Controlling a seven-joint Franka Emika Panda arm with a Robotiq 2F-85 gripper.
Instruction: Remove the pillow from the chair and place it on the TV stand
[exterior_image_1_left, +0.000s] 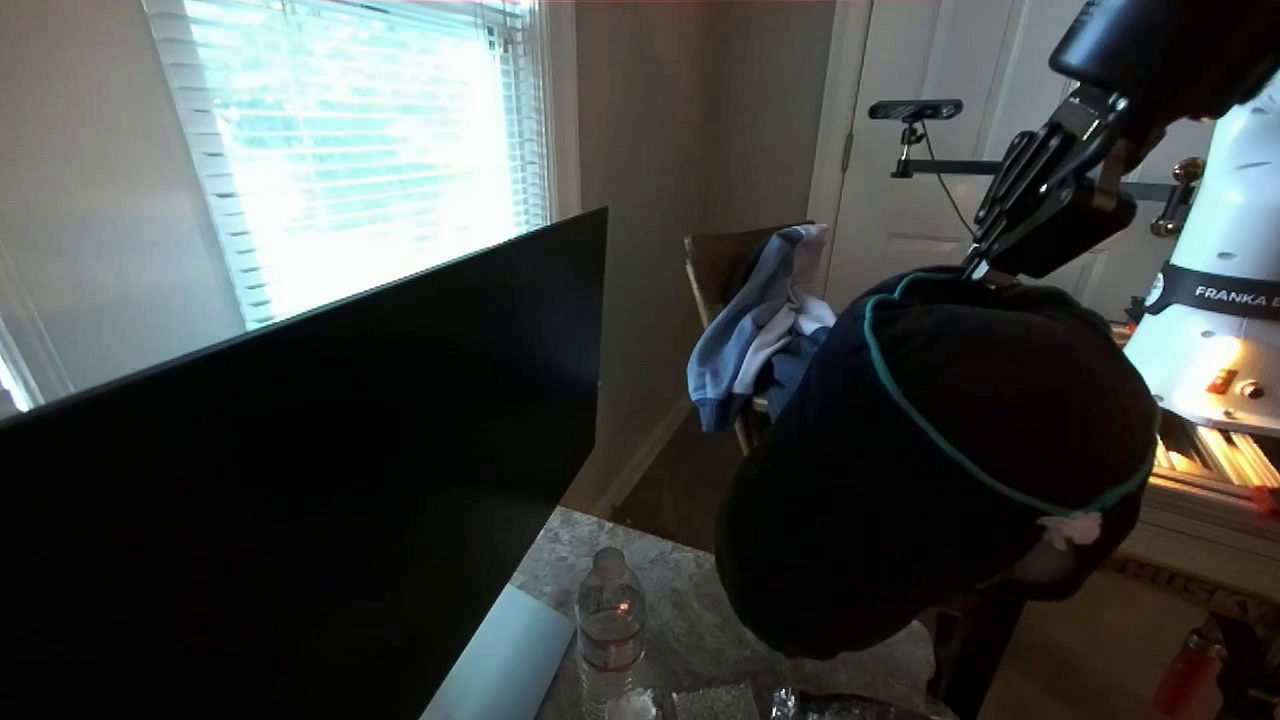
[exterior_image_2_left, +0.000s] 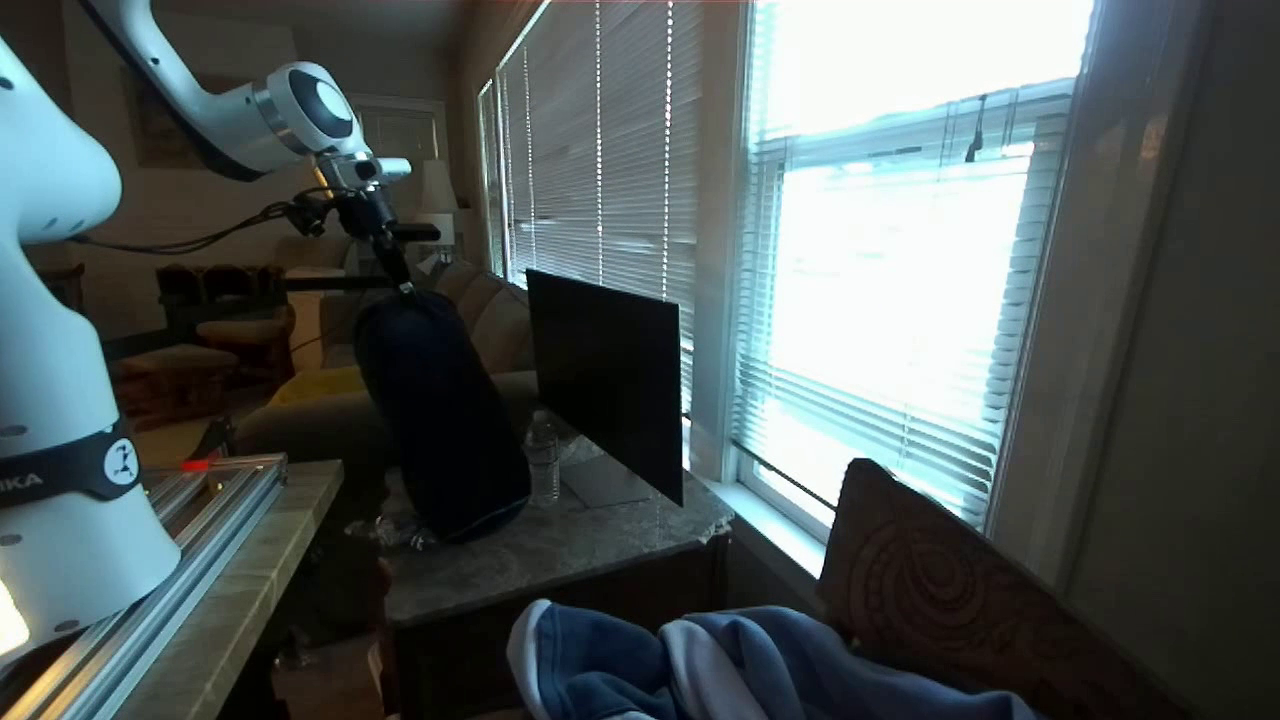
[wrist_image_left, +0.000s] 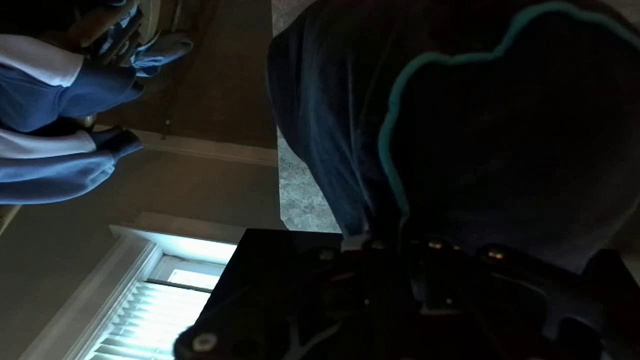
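The pillow is dark and bulky with teal piping; it shows in both exterior views (exterior_image_1_left: 940, 430) (exterior_image_2_left: 440, 420) and the wrist view (wrist_image_left: 500, 140). My gripper (exterior_image_1_left: 985, 272) is shut on its top edge, also seen in an exterior view (exterior_image_2_left: 406, 290) and the wrist view (wrist_image_left: 385, 242). The pillow hangs down over the grey stone-patterned TV stand (exterior_image_1_left: 670, 570) (exterior_image_2_left: 570, 540) (wrist_image_left: 302, 195). I cannot tell whether its lower end touches the top. The wooden chair (exterior_image_1_left: 712, 265) (exterior_image_2_left: 930, 570) stands apart, with clothes on it.
A large TV (exterior_image_1_left: 300, 480) (exterior_image_2_left: 605, 385) stands on the TV stand over a flat pale plate (exterior_image_1_left: 515, 650). A water bottle (exterior_image_1_left: 610, 630) (exterior_image_2_left: 542, 460) stands between TV and pillow. Shiny wrapped items (exterior_image_1_left: 715, 702) lie nearby. Blue clothes (exterior_image_1_left: 740, 335) (exterior_image_2_left: 740, 660) drape the chair.
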